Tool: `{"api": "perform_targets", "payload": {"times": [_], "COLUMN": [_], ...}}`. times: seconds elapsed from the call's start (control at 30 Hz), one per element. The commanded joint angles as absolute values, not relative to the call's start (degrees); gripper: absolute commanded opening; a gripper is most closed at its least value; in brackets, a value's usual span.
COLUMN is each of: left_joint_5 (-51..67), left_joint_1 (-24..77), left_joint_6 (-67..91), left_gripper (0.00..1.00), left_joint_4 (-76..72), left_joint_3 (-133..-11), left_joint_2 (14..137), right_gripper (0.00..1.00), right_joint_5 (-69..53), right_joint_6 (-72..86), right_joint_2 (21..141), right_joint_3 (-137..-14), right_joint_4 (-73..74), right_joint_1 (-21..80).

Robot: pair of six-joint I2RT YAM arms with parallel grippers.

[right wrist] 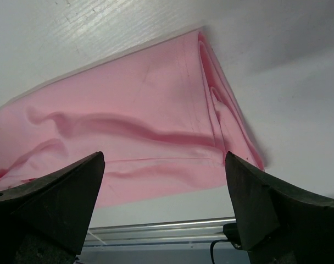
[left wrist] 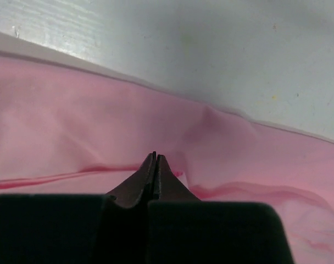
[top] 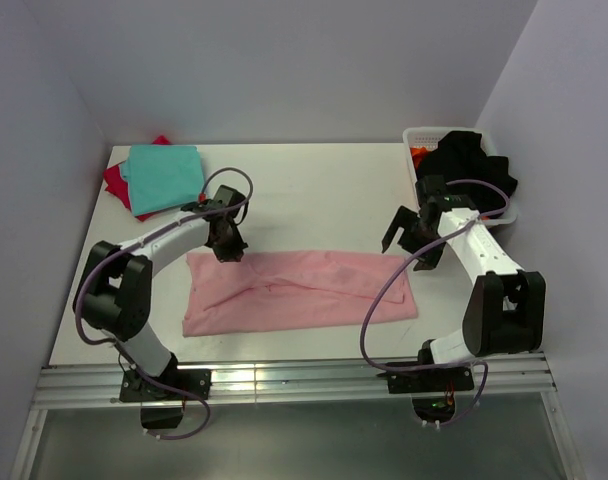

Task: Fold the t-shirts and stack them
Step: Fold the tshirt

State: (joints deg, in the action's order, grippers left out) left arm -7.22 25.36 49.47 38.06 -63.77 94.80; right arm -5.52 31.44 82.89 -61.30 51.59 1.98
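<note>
The light pink t-shirt (top: 299, 290) lies folded into a long strip across the front of the table. It also shows in the left wrist view (left wrist: 101, 126) and the right wrist view (right wrist: 128, 132). My left gripper (top: 228, 250) is shut at the shirt's far left edge; its tips (left wrist: 155, 158) are pressed together just over the cloth, with no cloth visible between them. My right gripper (top: 405, 240) is open and empty, held above the shirt's right end (right wrist: 164, 159). The teal t-shirt (top: 165, 177) lies folded on the red one (top: 117, 184) at the back left.
A white basket (top: 421, 137) with dark clothes (top: 469, 160) and something orange stands at the back right, close behind my right arm. The table's metal front rail (top: 304, 380) runs along the near edge. Walls close in the table on the left, back and right.
</note>
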Motion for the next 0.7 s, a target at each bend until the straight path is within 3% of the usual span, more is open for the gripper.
{"api": "perform_targets", "payload": {"times": [0.0, 0.37, 0.67], "left_joint_5": [-5.80, -3.96, -2.11], "left_joint_1": [24.35, 23.47, 24.69], "left_joint_6": [47.81, 48.16, 52.20], "left_gripper": [0.00, 0.00, 0.00], "left_joint_4": [34.89, 35.15, 39.90], "left_joint_3": [-65.83, -67.68, -62.14], "left_joint_2": [97.63, 103.71, 94.23], "right_gripper": [0.97, 0.96, 0.95], "right_joint_5": [-5.01, -4.66, -5.27], "right_joint_6": [30.59, 30.15, 30.76], "right_joint_2": [80.33, 84.20, 86.75], "right_joint_3": [-60.82, -64.25, -62.23], "right_joint_4": [52.12, 52.47, 49.49], "right_joint_1": [1.67, 1.67, 1.58]}}
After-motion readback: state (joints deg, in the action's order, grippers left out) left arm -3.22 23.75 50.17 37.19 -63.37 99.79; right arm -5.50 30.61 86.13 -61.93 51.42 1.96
